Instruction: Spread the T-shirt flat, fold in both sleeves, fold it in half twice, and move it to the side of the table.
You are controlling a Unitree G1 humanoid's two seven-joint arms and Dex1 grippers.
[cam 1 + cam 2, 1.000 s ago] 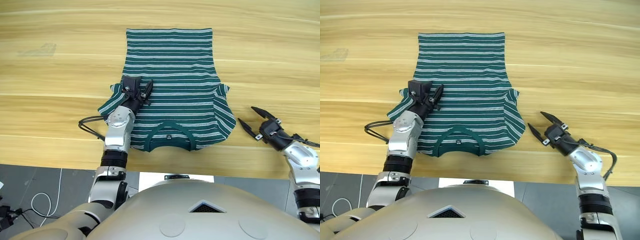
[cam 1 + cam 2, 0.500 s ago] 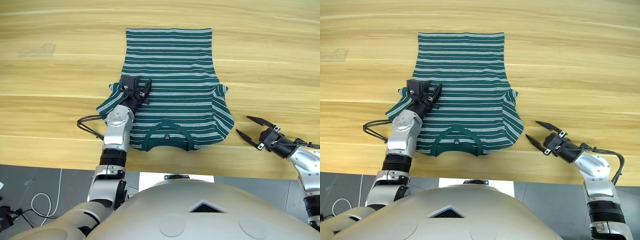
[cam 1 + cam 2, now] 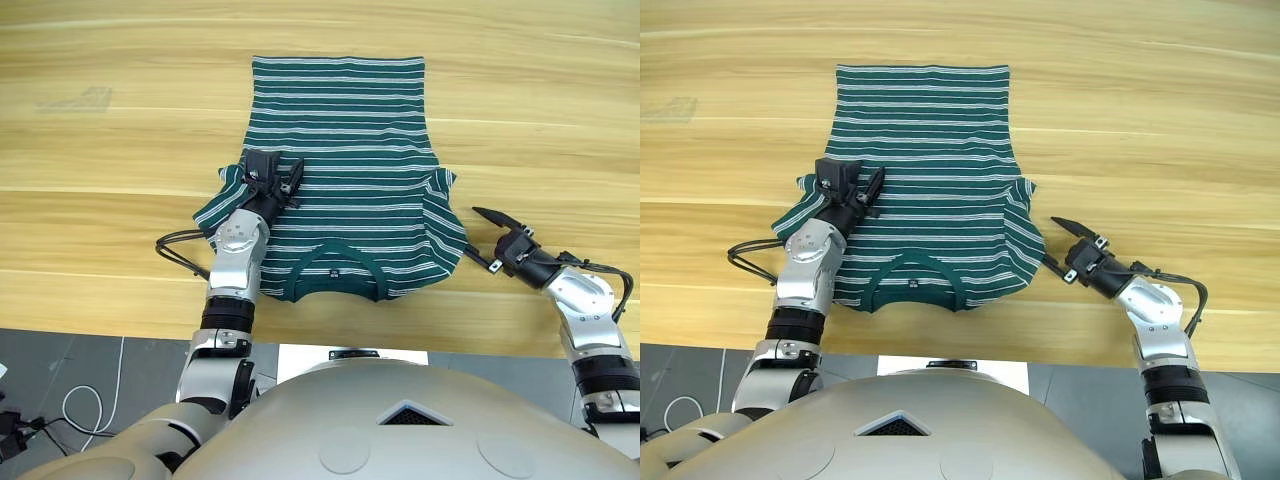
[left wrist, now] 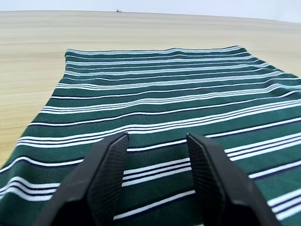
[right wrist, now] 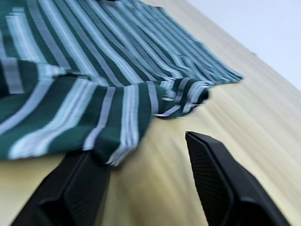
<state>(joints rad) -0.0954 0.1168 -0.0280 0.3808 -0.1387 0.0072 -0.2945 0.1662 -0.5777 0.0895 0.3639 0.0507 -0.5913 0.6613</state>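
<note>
The green T-shirt (image 3: 345, 120) with white stripes lies flat on the wooden table (image 3: 110, 150), collar (image 3: 335, 262) toward me and hem at the far side. My left gripper (image 3: 290, 180) sits over the shirt by the left sleeve (image 3: 213, 207). In the left wrist view its fingers (image 4: 106, 165) stand apart with smooth striped cloth between them. My right gripper (image 3: 474, 235) is open at the outer edge of the rumpled right sleeve (image 3: 445, 215). In the right wrist view one finger (image 5: 80, 188) is against the sleeve's edge (image 5: 117, 136), the other over bare wood.
A black cable loop (image 3: 175, 250) from my left arm lies on the table left of the shirt. The table's front edge (image 3: 100, 322) runs just below the collar, with grey floor and cords (image 3: 80, 400) beyond. Bare wood stretches to both sides and behind the shirt.
My right gripper has swung left from the bare wood up to the right sleeve's edge. The left gripper has barely moved.
</note>
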